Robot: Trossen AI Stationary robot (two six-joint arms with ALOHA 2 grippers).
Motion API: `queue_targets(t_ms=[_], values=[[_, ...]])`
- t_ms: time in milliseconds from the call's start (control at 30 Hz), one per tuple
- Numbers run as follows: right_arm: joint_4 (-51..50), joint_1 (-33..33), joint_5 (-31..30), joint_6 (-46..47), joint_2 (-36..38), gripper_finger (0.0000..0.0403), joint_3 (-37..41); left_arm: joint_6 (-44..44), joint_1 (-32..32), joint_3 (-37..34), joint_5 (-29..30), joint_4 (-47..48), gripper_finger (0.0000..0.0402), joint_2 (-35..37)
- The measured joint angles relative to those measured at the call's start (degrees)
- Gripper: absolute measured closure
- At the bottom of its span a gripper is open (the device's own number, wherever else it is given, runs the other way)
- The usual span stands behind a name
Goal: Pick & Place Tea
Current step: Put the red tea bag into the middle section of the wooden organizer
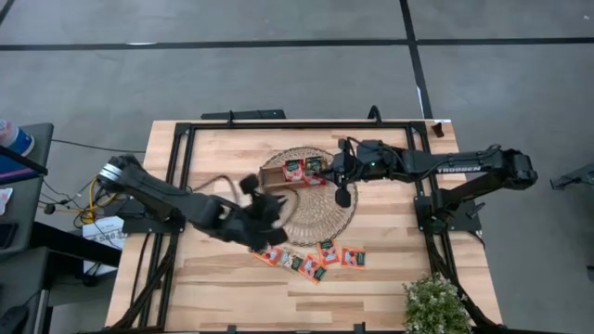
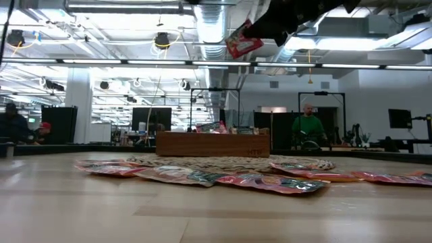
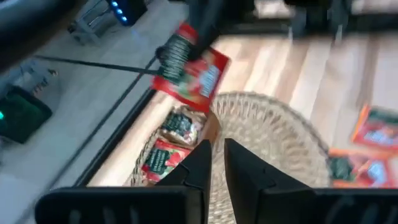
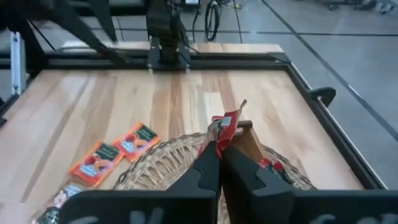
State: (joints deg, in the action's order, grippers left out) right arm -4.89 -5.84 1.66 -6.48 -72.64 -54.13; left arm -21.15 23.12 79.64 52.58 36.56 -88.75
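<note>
**Sachet pinched above the tray, drop not yet done**

High view: the right gripper (image 1: 342,174) is parked over the right end of the wooden tray (image 1: 275,176), which sits on the woven mat (image 1: 325,218). At least two tea sachets can be made out in the tray from up here. A loose bunch of sachets (image 1: 314,259) is spread on the table (image 1: 213,158) just in front of the mat. The left gripper (image 1: 269,211) is hung over the mat's left edge, close to that bunch; whether anything is held there can't be told, though nothing is seen between its fingers.

Low view: one sachet (image 2: 243,42) is seen dangling high above the tray (image 2: 212,144), held by a dark gripper at the top edge. The loose ones are laid flat in a row along the front of the mat.

Left wrist view: the left fingers (image 3: 199,168) are seen close together with a narrow gap and nothing in it. The held sachet (image 3: 193,71) is hung by the other arm above the tray, where two sachets (image 3: 171,143) are already laid.

Right wrist view: the right fingers are pressed tight on a red sachet (image 4: 225,127) by its edge, above the tray end (image 4: 249,143).

For a clean drop, the sachet should probably be lowered well into a compartment before being let go, since it's light and gripped by its edge, so it could flutter out onto the mat.
</note>
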Motion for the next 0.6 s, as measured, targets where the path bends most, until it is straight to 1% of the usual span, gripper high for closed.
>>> queue_targets(t_ms=[67, 133, 267, 433, 500, 600], values=[[1.13, -1.84, 2.82, 0.41, -0.19, 0.0402, -0.01, -3.61, 1.39, 0.06, 0.22, 1.20, 0.0362, 2.80], [3.44, -3.74, 6.94, 1.45, -1.67, 0.0402, -0.02, -5.83, 2.47, 0.05, 0.10, 1.49, 0.0362, 5.05], [7.50, -6.99, 11.67, 3.76, -7.09, 0.0403, -0.04, -6.78, 4.03, 0.06, 0.33, 1.42, 0.0362, 8.32], [12.46, -9.78, 13.35, 4.92, -16.60, 0.0403, 0.09, -6.81, 4.77, 0.04, 0.36, 2.21, 0.0362, 9.09], [15.59, -10.88, 14.12, 5.03, -19.24, 0.0403, 0.02, -7.07, 4.80, 0.04, -0.28, 3.22, 0.0362, 9.09], [17.76, -12.38, 15.13, 5.01, -22.14, 0.0403, -0.01, -8.52, 4.79, 0.04, -0.45, 4.82, 0.0362, 8.98]])
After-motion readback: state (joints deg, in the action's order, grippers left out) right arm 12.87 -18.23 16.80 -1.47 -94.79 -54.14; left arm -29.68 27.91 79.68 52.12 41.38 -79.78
